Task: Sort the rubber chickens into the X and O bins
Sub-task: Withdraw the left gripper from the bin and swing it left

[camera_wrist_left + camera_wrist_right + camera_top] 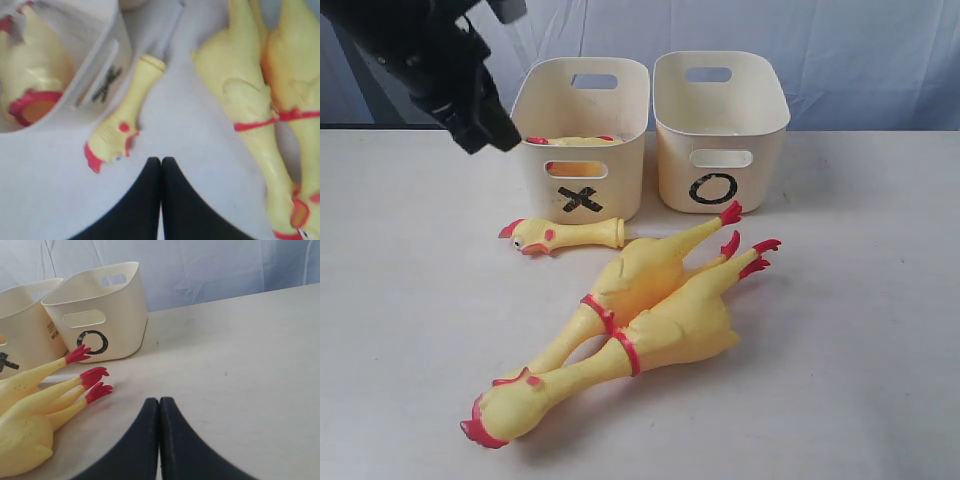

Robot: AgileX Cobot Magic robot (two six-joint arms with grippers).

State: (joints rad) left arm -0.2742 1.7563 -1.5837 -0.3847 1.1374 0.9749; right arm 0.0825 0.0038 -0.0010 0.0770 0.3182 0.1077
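Two long whole rubber chickens [642, 272] [665, 335] lie side by side on the table, feet toward the bins. A loose head-and-neck piece [560, 236] lies in front of the X bin [620, 185]. A headless body [30, 65] lies inside that bin. The O bin [760, 170] stands right of it. My left gripper [161, 161] is shut and holds nothing. It hangs above the table just left of the X bin [100, 60], over the head-and-neck piece [127, 117]. My right gripper [159, 401] is shut and holds nothing, well above the table, off to the side of the chickens.
The left arm [440, 60] fills the upper left of the exterior view. A pale blue cloth backdrop [860, 50] hangs behind the bins. Bare table [860, 330] stretches to the right of the chickens and to their left [400, 300].
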